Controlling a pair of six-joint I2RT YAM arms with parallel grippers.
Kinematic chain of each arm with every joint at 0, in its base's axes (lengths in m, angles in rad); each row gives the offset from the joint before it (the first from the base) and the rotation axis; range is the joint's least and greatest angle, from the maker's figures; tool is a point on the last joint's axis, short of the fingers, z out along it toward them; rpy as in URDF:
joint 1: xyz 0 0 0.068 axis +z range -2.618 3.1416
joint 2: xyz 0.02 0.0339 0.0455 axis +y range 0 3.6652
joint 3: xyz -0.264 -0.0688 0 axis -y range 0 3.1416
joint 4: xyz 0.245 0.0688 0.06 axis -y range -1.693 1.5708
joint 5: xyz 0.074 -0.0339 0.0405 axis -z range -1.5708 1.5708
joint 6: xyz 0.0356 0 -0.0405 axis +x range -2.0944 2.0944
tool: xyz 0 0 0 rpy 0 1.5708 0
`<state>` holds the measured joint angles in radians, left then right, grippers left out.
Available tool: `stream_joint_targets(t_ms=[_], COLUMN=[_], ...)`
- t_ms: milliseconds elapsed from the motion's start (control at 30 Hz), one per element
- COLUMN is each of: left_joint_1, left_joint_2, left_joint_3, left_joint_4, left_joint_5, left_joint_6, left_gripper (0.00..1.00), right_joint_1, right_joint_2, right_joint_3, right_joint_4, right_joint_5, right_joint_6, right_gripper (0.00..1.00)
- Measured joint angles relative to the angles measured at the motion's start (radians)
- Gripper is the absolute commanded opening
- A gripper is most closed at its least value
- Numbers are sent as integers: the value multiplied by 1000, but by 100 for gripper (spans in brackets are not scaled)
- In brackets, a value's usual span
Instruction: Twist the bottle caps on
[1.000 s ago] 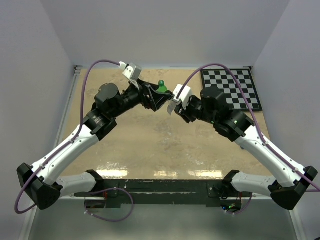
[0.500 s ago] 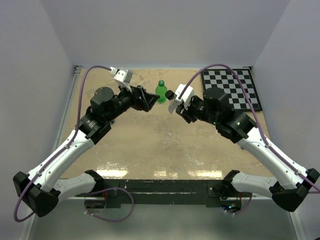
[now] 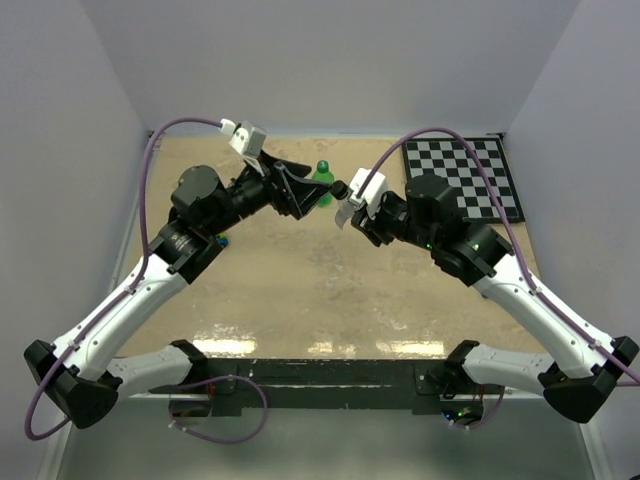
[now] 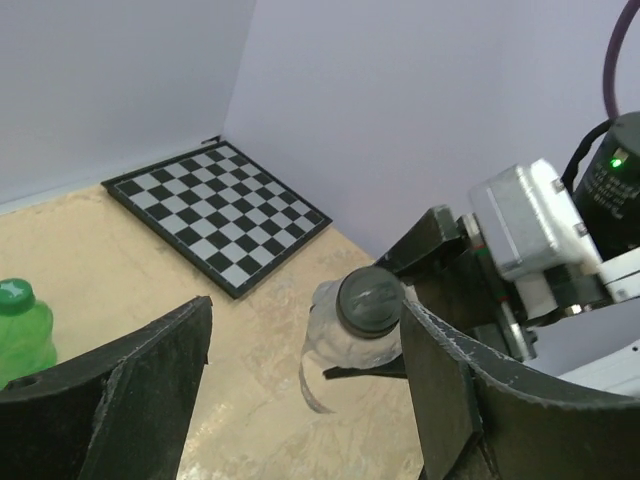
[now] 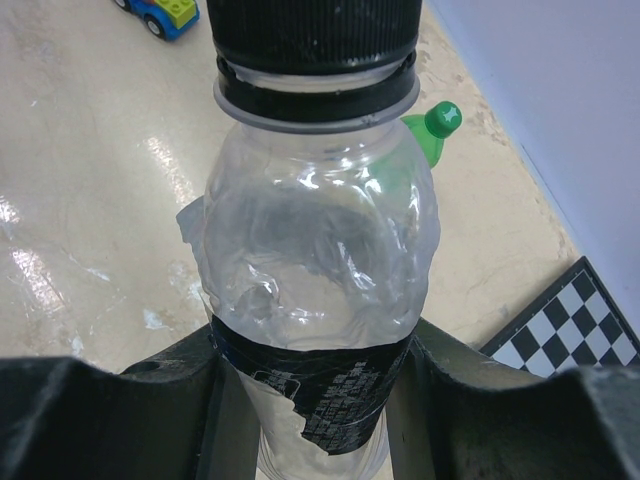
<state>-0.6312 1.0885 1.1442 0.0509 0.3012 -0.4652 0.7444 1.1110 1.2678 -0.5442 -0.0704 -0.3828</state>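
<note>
My right gripper [image 5: 310, 360] is shut on the clear bottle [image 5: 315, 250] at its dark label band and holds it above the table. The black cap [image 5: 310, 35] sits on the bottle's neck. My left gripper [image 4: 308, 330] is open, with nothing between its fingers. The black cap [image 4: 370, 300] lies just ahead of the left gripper's right fingertip [image 4: 440, 350]. The green bottle [image 3: 322, 180] stands upright on the table behind both grippers, with the green cap [image 4: 12, 291] on top. From above, the left gripper [image 3: 303, 195] and the right gripper [image 3: 346, 200] face each other.
A checkerboard [image 3: 463, 178] lies at the back right of the table. A small blue and green toy car [image 5: 165, 15] sits on the table on the left, near the left arm's elbow [image 3: 190, 215]. White walls enclose the tan table top [image 3: 320, 290].
My left gripper has shifted slightly to the left near the clear bottle's cap, its jaws a little narrower. The right arm and both bottles have stayed put.
</note>
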Motion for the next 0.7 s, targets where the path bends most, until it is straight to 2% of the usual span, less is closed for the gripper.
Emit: stream_joint_targets(t_ms=[200, 700], left_joint_1=[-19, -131], left_joint_2=[58, 124], left_joint_3=[87, 171], left_joint_4=[6, -131], left_joint_5=[-10, -139], left_joint_6=[-44, -76], left_gripper=[69, 63], right_joint_1=[0, 0], right_joint_2=[10, 10], right_joint_3=[0, 0], right_joint_4=[0, 0], right_joint_5=[0, 0], right_joint_6=[0, 0], right_gripper=[0, 0])
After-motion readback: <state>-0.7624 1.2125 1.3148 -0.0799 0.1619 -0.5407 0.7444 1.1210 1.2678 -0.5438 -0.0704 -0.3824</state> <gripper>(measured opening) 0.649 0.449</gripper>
